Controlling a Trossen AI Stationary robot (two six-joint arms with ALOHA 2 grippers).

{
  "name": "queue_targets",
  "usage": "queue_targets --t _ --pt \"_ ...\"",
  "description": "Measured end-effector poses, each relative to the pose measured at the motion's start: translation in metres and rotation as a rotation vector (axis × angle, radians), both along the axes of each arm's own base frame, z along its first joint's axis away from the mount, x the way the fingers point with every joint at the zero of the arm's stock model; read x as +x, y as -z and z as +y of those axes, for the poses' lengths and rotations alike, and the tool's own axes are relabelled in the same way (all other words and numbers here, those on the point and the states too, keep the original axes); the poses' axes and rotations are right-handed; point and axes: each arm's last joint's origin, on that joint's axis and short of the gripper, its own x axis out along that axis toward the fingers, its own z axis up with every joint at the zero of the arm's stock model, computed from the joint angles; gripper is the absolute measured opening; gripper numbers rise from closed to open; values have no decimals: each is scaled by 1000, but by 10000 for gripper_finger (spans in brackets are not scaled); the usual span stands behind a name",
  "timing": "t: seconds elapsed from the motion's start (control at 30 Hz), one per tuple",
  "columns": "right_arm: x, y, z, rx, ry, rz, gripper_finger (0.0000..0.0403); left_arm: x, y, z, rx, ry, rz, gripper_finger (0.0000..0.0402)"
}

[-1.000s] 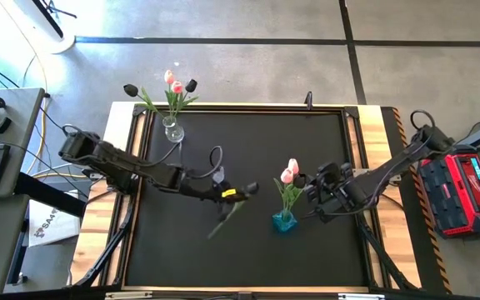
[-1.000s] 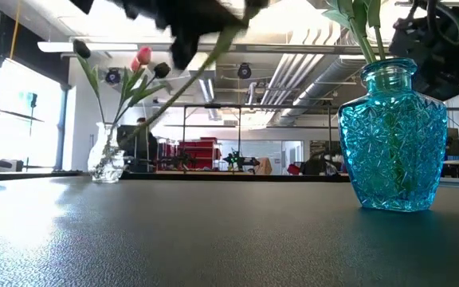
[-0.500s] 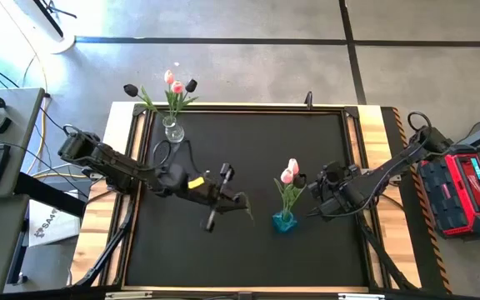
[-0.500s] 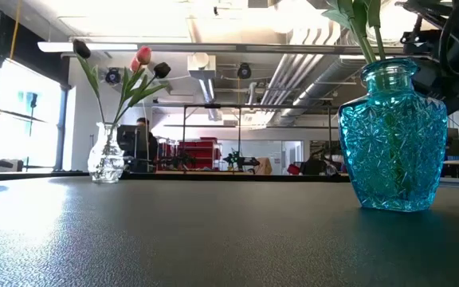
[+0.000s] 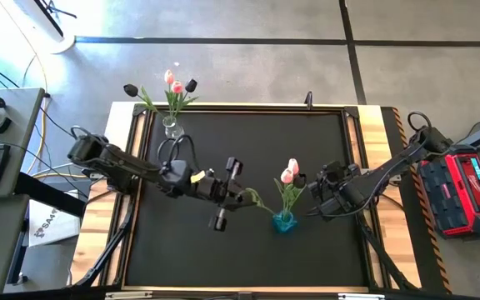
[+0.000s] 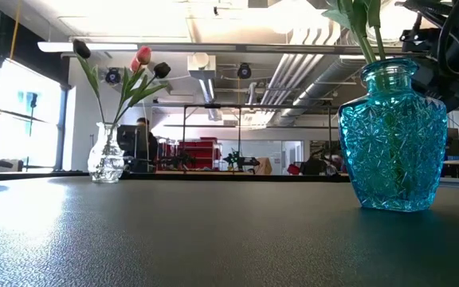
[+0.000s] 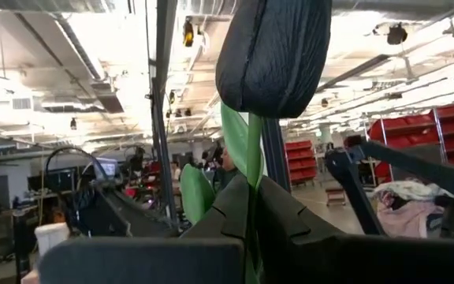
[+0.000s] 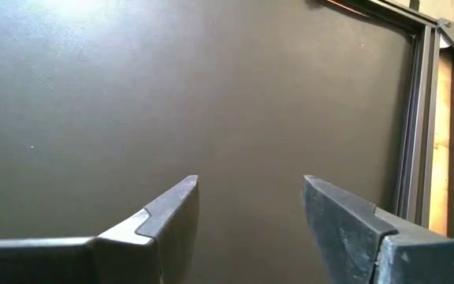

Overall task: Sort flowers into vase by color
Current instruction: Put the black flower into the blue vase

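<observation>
**Dark tulip carried toward the blue vase, sorting partly done**

At the far left of the black counter [image 5: 248, 242] stands a clear glass vase [image 5: 172, 126] holding four artificial tulips [image 5: 172, 83]: two pink heads and two dark blackish ones, so its colours are mixed. To its right, the left gripper [image 5: 233, 198] is clenched on the thin green stem of a dark blackish tulip [image 7: 274, 55]; the left wrist view shows the head standing just beyond the fingers [image 7: 290, 229], the stem pinched between them. Just past those fingers, further right, sits a faceted blue glass vase [image 6: 394, 135] with two pink tulips [image 5: 289, 172] and a dark one. The right gripper [image 8: 251, 213] waits just beside that vase, its fingers spread and empty over bare counter.

Eight flowers show in all: four, one, three. Judging by colour, the sorting looks roughly midway, with the held flower unplaced.
</observation>
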Motion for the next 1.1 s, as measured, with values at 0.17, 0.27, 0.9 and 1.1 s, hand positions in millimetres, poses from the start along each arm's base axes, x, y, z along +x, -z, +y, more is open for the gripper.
queue_targets --t 0.17,0.27,0.9,1.1 --pt "0 0 0 -1 -1 0 213 21 5 4 -11 15 18 0" --pt "0 0 0 -4 -2 -1 213 31 11 7 -30 14 53 0" --pt "0 0 0 -5 12 -18 213 51 39 26 -106 -135 227 57" --pt "2 0 0 -14 8 -54 213 47 44 13 -58 -59 359 132"
